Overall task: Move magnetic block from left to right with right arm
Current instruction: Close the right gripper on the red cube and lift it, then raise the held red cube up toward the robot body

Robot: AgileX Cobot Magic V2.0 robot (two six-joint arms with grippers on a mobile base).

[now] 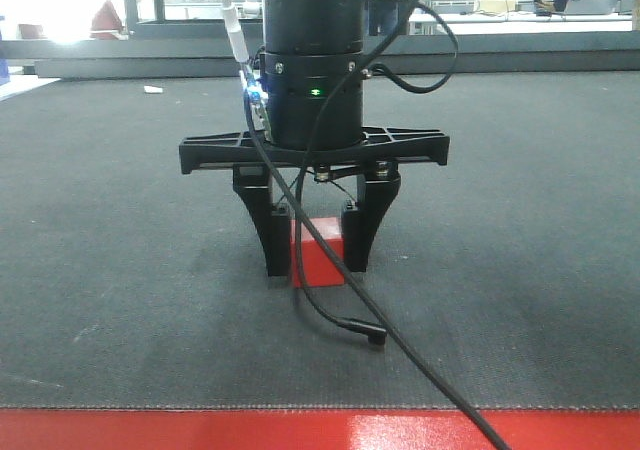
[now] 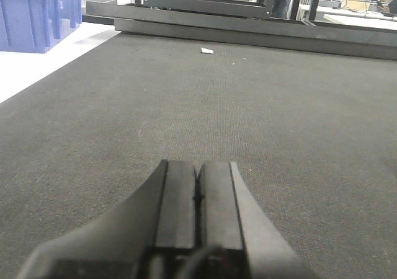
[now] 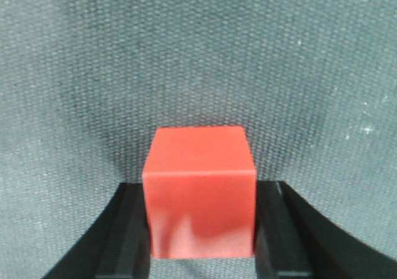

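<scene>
The magnetic block [image 1: 320, 260] is a small bright-red cube standing on the dark grey mat, near the middle of the front view. My right arm [image 1: 312, 60] comes straight down over it, and the right gripper [image 1: 315, 268] has one black finger against each side of the cube. In the right wrist view the magnetic block [image 3: 200, 186] fills the gap of the right gripper [image 3: 201, 189], with both pads touching its side faces. My left gripper [image 2: 197, 164] is shut with nothing in it, well above bare mat.
A black cable end [image 1: 372, 336] trails onto the mat in front of the cube. A red strip [image 1: 320, 430] marks the near edge. A blue bin [image 2: 37, 12] stands at the far left and a white scrap [image 2: 207, 51] lies near the back rail.
</scene>
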